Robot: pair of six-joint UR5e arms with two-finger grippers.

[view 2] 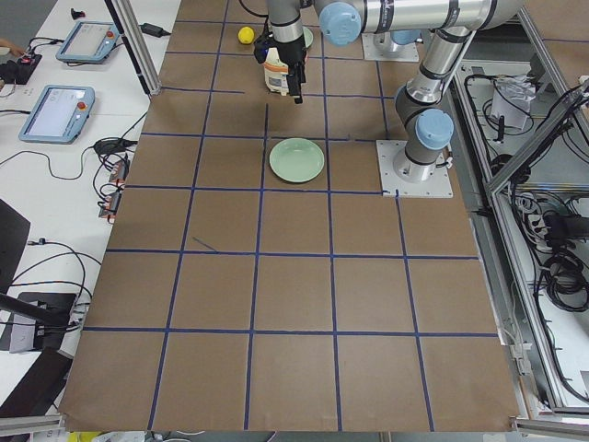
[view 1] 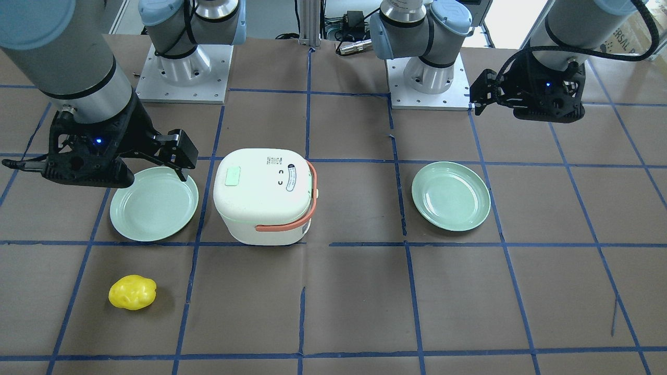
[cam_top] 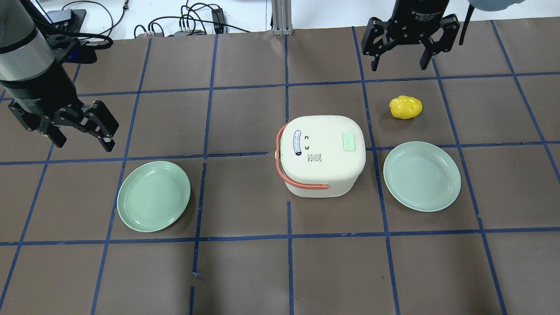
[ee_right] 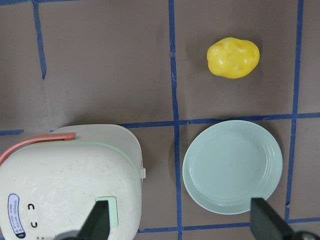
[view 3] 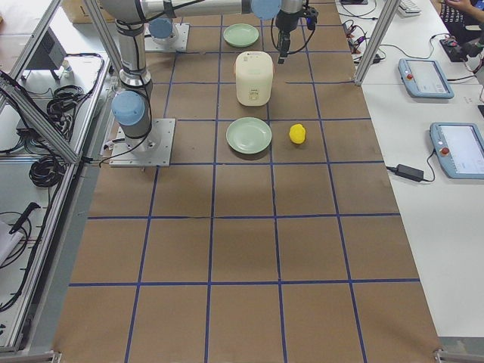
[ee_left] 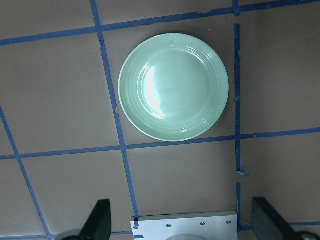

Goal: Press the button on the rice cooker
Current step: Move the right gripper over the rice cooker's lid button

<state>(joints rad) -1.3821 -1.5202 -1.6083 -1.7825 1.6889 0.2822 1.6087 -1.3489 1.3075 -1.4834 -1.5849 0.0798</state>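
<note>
The white rice cooker (cam_top: pixel 321 153) with an orange handle stands mid-table, lid shut. Its pale green button (cam_top: pixel 349 142) is on the lid's right side; it also shows in the front view (view 1: pixel 232 176) and at the bottom of the right wrist view (ee_right: pixel 107 210). My right gripper (cam_top: pixel 400 63) is open and empty, held high over the area beside the cooker's button side; its fingers (ee_right: pixel 100 222) frame the button and a plate. My left gripper (cam_top: pixel 85 138) is open and empty, high above the left plate, far from the cooker.
A green plate (cam_top: pixel 422 176) lies right of the cooker, and another green plate (cam_top: pixel 154 196) lies at the left, seen below the left wrist (ee_left: pixel 173 86). A yellow lumpy object (cam_top: pixel 406 107) lies beyond the right plate. The brown table carries blue tape lines.
</note>
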